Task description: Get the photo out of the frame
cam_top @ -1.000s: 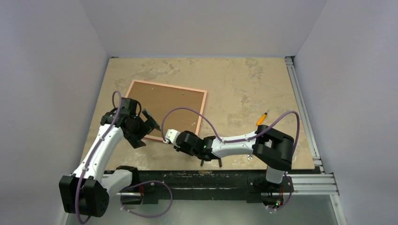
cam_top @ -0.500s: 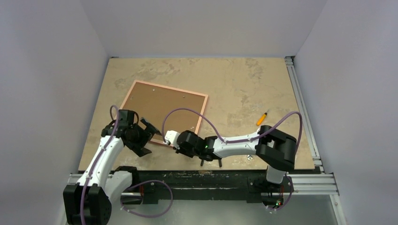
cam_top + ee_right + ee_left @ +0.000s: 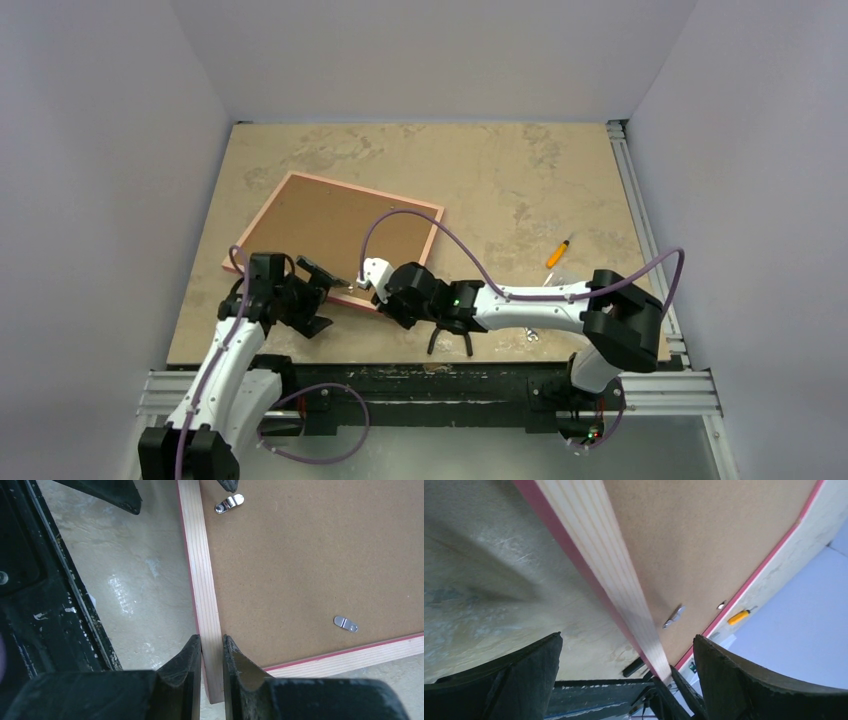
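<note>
The frame [image 3: 335, 235] is face down with its near edge lifted off the table, brown board up, with a pale border and a pink edge. The photo is hidden. My right gripper [image 3: 370, 284] is shut on the frame's pale near border close to its near right corner; in the right wrist view [image 3: 212, 647] one finger sits on each side of the wooden strip [image 3: 202, 580]. My left gripper [image 3: 318, 288] is open at the same near edge, to the left. In the left wrist view [image 3: 626, 637] its fingers stand wide apart, with the frame's edge [image 3: 624, 595] running between them.
Small metal turn clips [image 3: 229, 503] [image 3: 345, 623] sit on the board. An orange screwdriver [image 3: 558, 252] lies on the table to the right. A small metal piece [image 3: 532, 336] lies near the front edge. An aluminium rail [image 3: 640, 220] borders the right side.
The frame has turned a little clockwise in the top view. My left gripper has drawn back toward the table's front along the near edge. My right gripper has risen, still gripping the frame.
</note>
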### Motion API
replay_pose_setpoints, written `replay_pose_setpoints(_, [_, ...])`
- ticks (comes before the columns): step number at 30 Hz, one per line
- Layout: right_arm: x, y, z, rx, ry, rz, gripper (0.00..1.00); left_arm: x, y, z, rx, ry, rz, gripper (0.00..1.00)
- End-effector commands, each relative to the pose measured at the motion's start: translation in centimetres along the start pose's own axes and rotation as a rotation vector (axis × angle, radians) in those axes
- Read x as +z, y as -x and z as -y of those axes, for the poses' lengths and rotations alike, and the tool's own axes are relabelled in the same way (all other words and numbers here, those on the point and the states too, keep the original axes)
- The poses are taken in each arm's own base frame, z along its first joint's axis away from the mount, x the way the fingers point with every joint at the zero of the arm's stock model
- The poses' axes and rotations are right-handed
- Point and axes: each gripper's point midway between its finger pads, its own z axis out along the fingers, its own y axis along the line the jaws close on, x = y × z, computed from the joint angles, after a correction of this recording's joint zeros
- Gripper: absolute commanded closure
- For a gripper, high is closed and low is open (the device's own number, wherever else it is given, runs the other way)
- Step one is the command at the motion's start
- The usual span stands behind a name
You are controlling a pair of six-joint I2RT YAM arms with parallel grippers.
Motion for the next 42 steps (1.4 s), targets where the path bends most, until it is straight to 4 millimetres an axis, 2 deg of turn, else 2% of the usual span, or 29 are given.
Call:
replay_pose_setpoints(1, [-1.3,5.6,-0.3,0.097,0.024,0.173,1.00,-0.4,1.3,3.0,-0.043,-0.165,0.075,0.00])
replay_pose_setpoints(4, [-1.2,5.7,-0.3,0.120,0.022,0.177,1.00,-0.5,2.1,3.4,-0.076,-0.205,0.123,0.00])
replay_pose_setpoints(9, [-1.6,6.1,-0.2,0.170,0.014,0.205,1.00,0.5,2.8,4.1,-0.112,-0.257,0.137,0.00])
replay_pose_setpoints(15, [-2.6,6.8,0.5,0.206,-0.017,0.239,1.00,0.6,4.4,4.9,-0.090,-0.300,0.223,0.01])
replay_pose_setpoints(22, [-2.9,7.6,0.7,0.235,-0.005,0.261,1.00,-0.3,5.9,7.0,-0.020,-0.364,0.294,0.08])
replay_pose_setpoints(24, [-2.8,7.8,0.6,0.239,0.000,0.266,1.00,-0.4,6.3,6.7,-0.010,-0.317,0.316,0.13])
replay_pose_setpoints(28, [-2.7,8.3,0.5,0.242,0.007,0.272,1.00,-0.2,6.7,6.1,-0.039,-0.274,0.330,0.29])
replay_pose_setpoints(29, [-2.7,8.4,0.5,0.245,0.007,0.274,1.00,-0.2,6.7,6.1,-0.040,-0.270,0.330,0.39])
replay_pose_setpoints(31, [-2.9,8.6,0.5,0.255,0.010,0.283,1.00,-0.3,6.9,6.2,-0.030,-0.271,0.344,0.52])
replay_pose_setpoints(36, [-3.5,9.1,0.5,0.280,0.009,0.290,1.00,-1.7,8.3,6.1,0.073,-0.214,0.440,0.78])
replay_pose_setpoints(39, [-4.4,9.5,1.1,0.314,-0.025,0.267,0.69,-3.1,9.4,5.7,0.150,-0.153,0.515,0.99])
replay_pose_setpoints(42, [-7.4,10.7,2.7,0.344,-0.099,0.298,0.46,-4.5,10.3,5.7,0.232,-0.070,0.558,1.00])
